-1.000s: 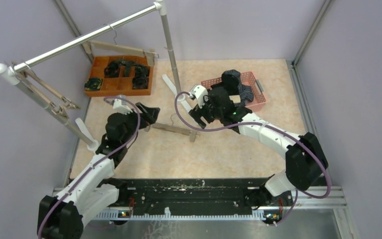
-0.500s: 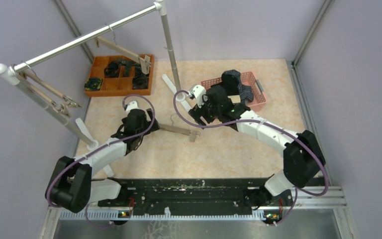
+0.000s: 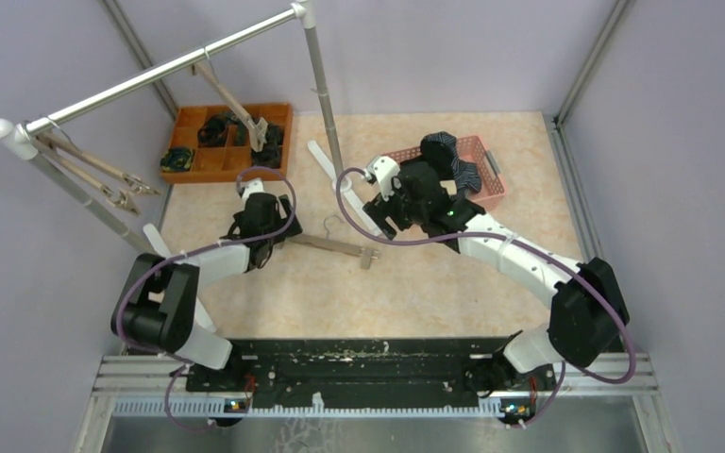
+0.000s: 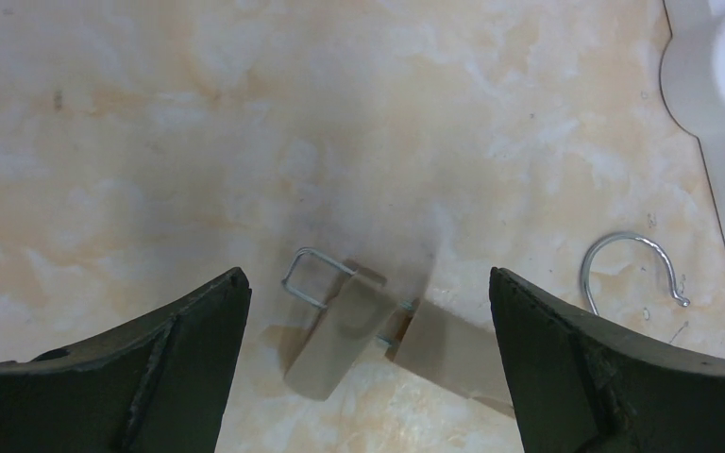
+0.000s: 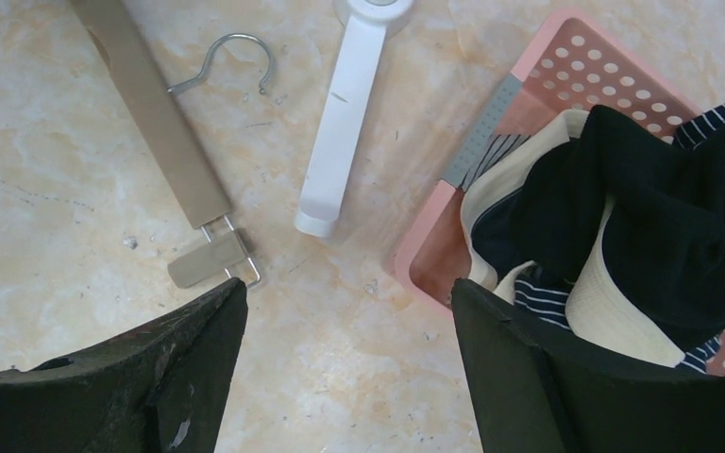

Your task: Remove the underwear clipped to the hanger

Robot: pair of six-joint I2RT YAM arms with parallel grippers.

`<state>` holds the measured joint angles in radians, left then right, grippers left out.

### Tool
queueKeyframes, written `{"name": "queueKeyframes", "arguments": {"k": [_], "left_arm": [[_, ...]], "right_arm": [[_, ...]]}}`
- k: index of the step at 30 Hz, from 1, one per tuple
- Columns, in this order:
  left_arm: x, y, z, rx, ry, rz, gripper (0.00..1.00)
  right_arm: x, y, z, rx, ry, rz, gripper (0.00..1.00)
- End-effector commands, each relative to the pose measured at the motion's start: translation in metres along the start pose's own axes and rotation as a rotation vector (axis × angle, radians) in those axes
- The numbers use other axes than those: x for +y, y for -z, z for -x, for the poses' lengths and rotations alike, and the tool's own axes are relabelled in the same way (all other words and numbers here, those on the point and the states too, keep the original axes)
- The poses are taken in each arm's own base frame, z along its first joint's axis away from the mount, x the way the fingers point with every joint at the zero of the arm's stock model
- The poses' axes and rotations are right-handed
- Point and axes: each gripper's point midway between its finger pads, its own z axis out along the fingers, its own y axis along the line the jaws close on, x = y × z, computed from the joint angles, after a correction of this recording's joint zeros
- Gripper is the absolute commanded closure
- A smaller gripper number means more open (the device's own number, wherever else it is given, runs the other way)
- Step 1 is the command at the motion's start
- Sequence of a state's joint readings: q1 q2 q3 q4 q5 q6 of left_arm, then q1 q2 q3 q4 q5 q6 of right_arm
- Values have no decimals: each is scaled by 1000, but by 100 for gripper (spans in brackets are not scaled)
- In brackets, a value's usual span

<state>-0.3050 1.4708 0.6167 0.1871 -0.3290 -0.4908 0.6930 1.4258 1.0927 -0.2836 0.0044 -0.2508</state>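
A bare wooden hanger (image 3: 335,244) lies flat on the table, no cloth in its clips. My left gripper (image 3: 278,236) hovers open over its left end; the clip (image 4: 349,321) sits between the wide jaws, untouched, with the wire hook (image 4: 632,269) to the right. The underwear (image 3: 448,160), black, navy-striped and beige-banded, is piled in the pink basket (image 3: 493,181). My right gripper (image 3: 380,215) is open and empty above bare table between the hanger's other clip (image 5: 208,260) and the basket (image 5: 566,66), the underwear (image 5: 642,208) at its right.
A clothes rail (image 3: 160,71) on white feet (image 5: 345,123) spans the back left. A bare hanger (image 3: 236,99) hangs tilted from it, others (image 3: 94,175) at its left end. An orange tray (image 3: 278,162) with dark socks stands behind it.
My left arm has come down and its gripper settled over the hanger's left end. The hanger on the rail has swung. My right gripper shifted slightly and narrowed a little.
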Motion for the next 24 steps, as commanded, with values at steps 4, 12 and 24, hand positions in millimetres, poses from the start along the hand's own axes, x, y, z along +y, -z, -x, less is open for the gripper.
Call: {"name": "queueKeyframes", "arguments": {"k": [4,12,24], "left_arm": [[-36,-16,-3,69,-29,-145,1],[-39,14,-37,204,7,-232,6],[-100,132,-155,661,-66,-810,13]], "right_arm": [[-22,28,27,-108,-7,-127,21],[-33,39,26,-119,-24,-198,21],[-32,60,39,-201,-87,-198,20]]}}
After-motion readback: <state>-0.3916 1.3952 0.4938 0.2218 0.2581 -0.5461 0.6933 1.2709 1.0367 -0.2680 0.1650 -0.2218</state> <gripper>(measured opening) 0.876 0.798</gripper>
